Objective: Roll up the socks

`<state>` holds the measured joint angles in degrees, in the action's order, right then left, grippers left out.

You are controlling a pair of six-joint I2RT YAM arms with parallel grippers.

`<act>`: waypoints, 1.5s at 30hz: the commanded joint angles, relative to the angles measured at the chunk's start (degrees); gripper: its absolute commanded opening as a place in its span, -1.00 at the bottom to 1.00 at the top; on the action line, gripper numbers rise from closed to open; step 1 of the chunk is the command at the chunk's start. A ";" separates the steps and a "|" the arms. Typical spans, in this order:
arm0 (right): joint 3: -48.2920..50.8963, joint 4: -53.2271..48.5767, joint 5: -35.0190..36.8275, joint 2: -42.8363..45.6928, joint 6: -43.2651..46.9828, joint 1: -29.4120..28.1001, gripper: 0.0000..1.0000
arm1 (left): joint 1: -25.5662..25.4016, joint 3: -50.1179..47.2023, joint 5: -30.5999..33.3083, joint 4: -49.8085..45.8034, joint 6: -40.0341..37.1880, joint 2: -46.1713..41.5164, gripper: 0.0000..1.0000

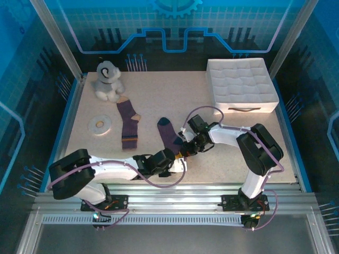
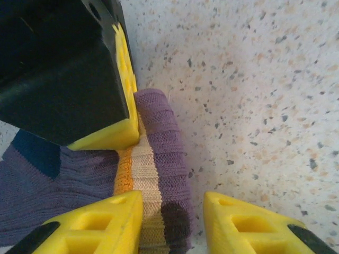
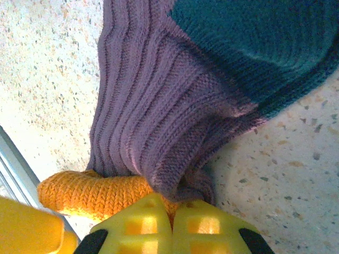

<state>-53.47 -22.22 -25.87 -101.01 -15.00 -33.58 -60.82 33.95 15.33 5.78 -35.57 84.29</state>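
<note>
One navy-toed sock [image 1: 169, 135] lies toe toward 11 o'clock. Right gripper [image 3: 172, 211] pinches its cuff, fingers closed; left gripper [image 2: 172, 201] straddles it, fingers parted.

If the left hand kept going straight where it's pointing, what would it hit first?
The sock cuff lying between the left hand's fingers; just past it, probably the right hand, though depth is unclear.
</note>
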 commanded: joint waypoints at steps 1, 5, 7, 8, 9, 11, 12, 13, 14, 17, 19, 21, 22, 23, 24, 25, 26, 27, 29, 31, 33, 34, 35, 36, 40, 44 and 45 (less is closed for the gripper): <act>0.92 -4.76 4.61 -3.29 1.49 -0.29 -1.00 | -0.09 -0.64 3.72 1.80 -2.29 2.69 -0.31; 0.74 -5.15 3.76 -3.32 1.65 0.09 -1.00 | 0.17 -0.60 5.17 1.67 -4.18 5.45 -0.31; 0.57 -5.58 3.42 -3.32 1.82 0.31 -1.00 | 0.50 -0.84 5.77 2.07 -5.00 6.41 -0.32; 0.49 -5.73 3.30 -3.41 1.91 0.37 -1.00 | 0.69 -0.91 5.86 2.36 -5.42 6.80 -0.32; 0.40 -6.02 3.12 -3.47 1.99 0.47 -1.00 | 0.86 -0.91 5.95 2.52 -5.79 7.23 -0.32; 0.30 -6.38 2.64 -3.65 2.25 0.60 -1.00 | 1.20 -0.91 6.16 2.87 -6.34 7.96 -0.31; 0.19 -6.64 2.34 -3.89 2.42 0.55 -1.00 | 1.30 -0.86 6.23 3.01 -6.69 8.39 -0.31; 0.04 -6.80 2.08 -4.10 2.60 0.65 -1.00 | 1.40 -0.82 6.22 3.01 -7.02 8.80 -0.31; -0.05 -6.91 1.65 -4.36 2.70 0.64 -1.00 | 1.47 -0.66 6.33 3.01 -7.27 9.48 -0.31; -0.53 -7.31 0.37 -5.11 2.96 0.75 -1.00 | 1.66 -0.30 6.73 2.76 -7.82 11.33 -0.37; -0.73 -7.55 -0.67 -5.16 3.05 1.08 -1.00 | 1.74 0.04 6.83 1.95 -7.85 12.43 -0.52; -0.78 -7.67 -2.20 -4.88 2.96 1.93 -1.00 | 1.81 0.84 6.27 -0.42 -7.38 13.49 -0.76; -0.78 -7.54 -3.30 -4.47 2.92 2.32 -1.00 | 1.84 1.60 6.03 -2.15 -7.00 13.93 -0.93; -0.67 -7.28 -4.49 -3.77 2.92 2.96 -0.96 | 1.84 2.58 5.89 -4.17 -6.36 14.43 -1.00; -0.50 -6.87 -5.37 -2.70 3.03 3.48 -0.86 | 1.84 3.39 5.35 -5.60 -5.82 14.80 -1.00; -0.21 -6.27 -6.16 -1.55 3.20 3.90 -0.76 | 1.85 3.77 4.66 -6.47 -5.50 14.92 -1.00; 0.15 -5.50 -6.84 0.02 3.33 4.38 -0.64 | 1.83 4.37 4.38 -7.58 -5.13 15.03 -1.00; 0.62 -4.77 -6.95 1.74 3.32 4.79 -0.55 | 1.85 5.15 3.97 -9.07 -4.42 15.11 -1.00; 2.00 -3.04 -6.94 5.77 3.36 5.83 -0.47 | 1.77 6.46 2.76 -11.48 -3.62 14.73 -1.00; 4.40 -0.94 -5.78 10.51 2.85 7.25 -0.39 | 1.75 7.86 1.11 -13.68 -3.04 14.08 -1.00; 7.22 1.27 -4.32 15.98 2.49 8.79 -0.33 | 1.69 9.02 -0.52 -14.64 -2.43 13.44 -1.00; 8.49 1.87 -3.15 19.09 2.49 9.81 -0.32 | 1.67 9.56 -1.06 -14.81 -1.87 13.21 -1.00; 9.72 2.15 -1.88 22.24 2.72 10.87 -0.30 | 1.64 10.39 -1.64 -15.07 -1.17 13.18 -1.00; 10.62 1.98 -0.49 24.98 3.10 11.67 -0.29 | 1.50 11.12 -1.94 -15.38 -0.66 13.19 -1.00; 14.56 1.06 5.34 37.64 6.11 14.62 -0.23 | 0.71 15.98 -3.73 -17.76 3.77 14.46 -1.00; 17.89 1.81 8.79 48.70 8.38 15.92 -0.14 | -0.15 19.14 -4.80 -18.04 10.64 16.48 -1.00; 18.51 2.19 9.17 50.63 9.02 16.05 -0.12 | -0.26 19.34 -5.42 -17.85 12.07 16.83 -1.00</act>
<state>-36.95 -20.84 -20.34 -54.65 -8.99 -18.57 -60.23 52.10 14.74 -7.42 -30.52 99.00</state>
